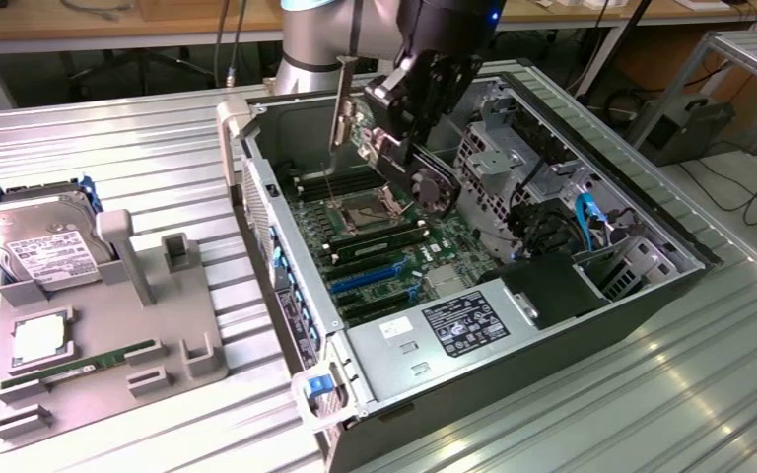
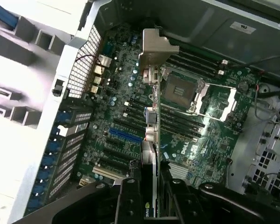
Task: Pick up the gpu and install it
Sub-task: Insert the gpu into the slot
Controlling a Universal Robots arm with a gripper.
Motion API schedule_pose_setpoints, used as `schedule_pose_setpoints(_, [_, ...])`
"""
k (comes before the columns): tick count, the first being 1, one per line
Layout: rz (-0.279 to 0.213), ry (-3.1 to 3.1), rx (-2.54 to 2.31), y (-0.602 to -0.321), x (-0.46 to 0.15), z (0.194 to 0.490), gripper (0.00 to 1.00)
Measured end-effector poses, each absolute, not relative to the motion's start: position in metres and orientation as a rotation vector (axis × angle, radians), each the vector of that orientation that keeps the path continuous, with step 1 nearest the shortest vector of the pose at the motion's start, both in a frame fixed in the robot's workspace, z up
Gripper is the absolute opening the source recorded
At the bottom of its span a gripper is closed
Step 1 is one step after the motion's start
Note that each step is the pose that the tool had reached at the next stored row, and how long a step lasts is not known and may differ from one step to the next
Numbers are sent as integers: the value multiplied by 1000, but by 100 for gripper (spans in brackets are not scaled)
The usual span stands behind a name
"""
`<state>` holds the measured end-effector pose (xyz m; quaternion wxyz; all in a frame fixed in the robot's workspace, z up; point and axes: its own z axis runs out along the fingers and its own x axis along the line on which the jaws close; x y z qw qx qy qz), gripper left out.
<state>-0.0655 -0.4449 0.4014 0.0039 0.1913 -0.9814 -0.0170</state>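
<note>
Gpu hangs in the air inside the open top of the computer case, held on edge above the motherboard and not touching it. Its silver bracket points away from the wrist, and in the wrist view the card's thin edge runs from that bracket back into the gripper. The black fingers are pinched onto the card from both flat sides, near its middle. Seen from the wrist, the gpu lies over the rows of memory slots, just beside the open processor socket, and a blue slot sits a little to one side of the card's line. In the exterior view the case lies on its side on a ribbed metal table, with the power supply at its near end. Well apart, toward the exterior view's left, a grey holder tray carries a hard drive, a square processor chip and a narrow green memory stick.
</note>
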Motion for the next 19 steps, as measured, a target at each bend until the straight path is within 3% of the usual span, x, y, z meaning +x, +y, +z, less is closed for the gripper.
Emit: schedule_pose_setpoints(19, [-46,-2886,1224,-445,-66,396,26])
